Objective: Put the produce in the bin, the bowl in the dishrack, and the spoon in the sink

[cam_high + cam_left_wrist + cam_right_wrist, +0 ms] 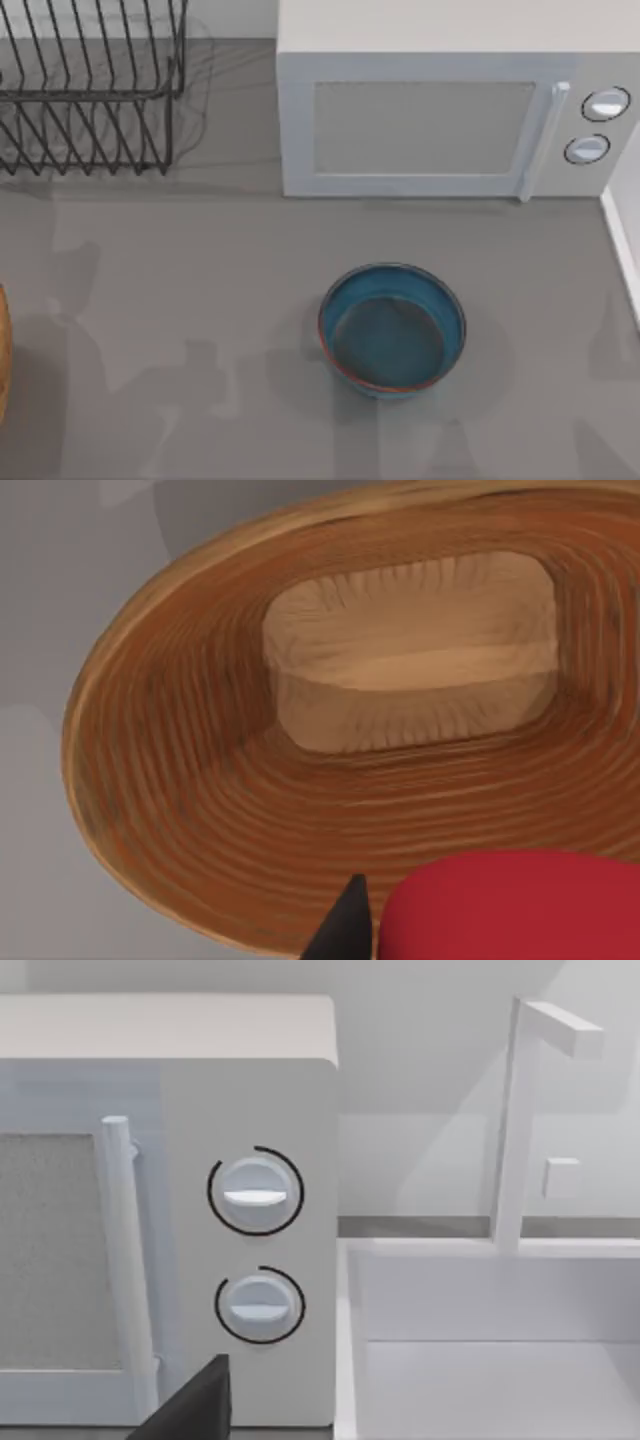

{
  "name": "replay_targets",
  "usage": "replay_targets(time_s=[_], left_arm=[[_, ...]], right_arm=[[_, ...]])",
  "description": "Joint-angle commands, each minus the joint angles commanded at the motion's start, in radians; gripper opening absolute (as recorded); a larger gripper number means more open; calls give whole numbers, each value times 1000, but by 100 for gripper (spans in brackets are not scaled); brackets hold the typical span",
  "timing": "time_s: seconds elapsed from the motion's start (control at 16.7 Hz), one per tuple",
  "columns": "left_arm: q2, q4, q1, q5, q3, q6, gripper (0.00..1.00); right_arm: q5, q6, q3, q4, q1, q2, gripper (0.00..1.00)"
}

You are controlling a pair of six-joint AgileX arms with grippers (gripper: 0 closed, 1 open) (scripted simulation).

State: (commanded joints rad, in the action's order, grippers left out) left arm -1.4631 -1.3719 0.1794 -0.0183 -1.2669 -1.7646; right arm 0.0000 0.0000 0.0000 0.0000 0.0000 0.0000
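The red produce [510, 905] hangs just above the brown woven bin [200, 780], with my left gripper [440, 940] shut on it; one black fingertip [345, 925] lies against its side. The bin's edge [3, 350] shows at the table's far left. The teal bowl [392, 330] stands upright and empty at the table's middle. The black wire dishrack [90, 90] sits at the back left. My right gripper [195, 1410] hovers in front of the microwave, facing the white sink [480, 1360]. The spoon is out of view.
A white microwave [450, 110] stands at the back, right of the dishrack, its two knobs [255, 1195] near the sink. The sink's rim [622, 240] runs along the right edge, with a white faucet [515, 1110] behind the basin.
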Motion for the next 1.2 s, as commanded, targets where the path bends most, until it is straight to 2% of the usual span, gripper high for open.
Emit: replay_targets(time_s=[0.24, 0.6, 0.9, 1.2], left_arm=[[-6, 43, -4, 0, 37, 0, 0], [-29, 267, 7, 0, 236, -6, 0], [-32, 282, 8, 0, 249, -9, 0], [-32, 282, 8, 0, 249, -9, 38]], right_arm=[[0, 0, 0, 0, 0, 0, 100], [0, 0, 0, 0, 0, 0, 100], [0, 0, 0, 0, 0, 0, 100], [0, 0, 0, 0, 0, 0, 100]])
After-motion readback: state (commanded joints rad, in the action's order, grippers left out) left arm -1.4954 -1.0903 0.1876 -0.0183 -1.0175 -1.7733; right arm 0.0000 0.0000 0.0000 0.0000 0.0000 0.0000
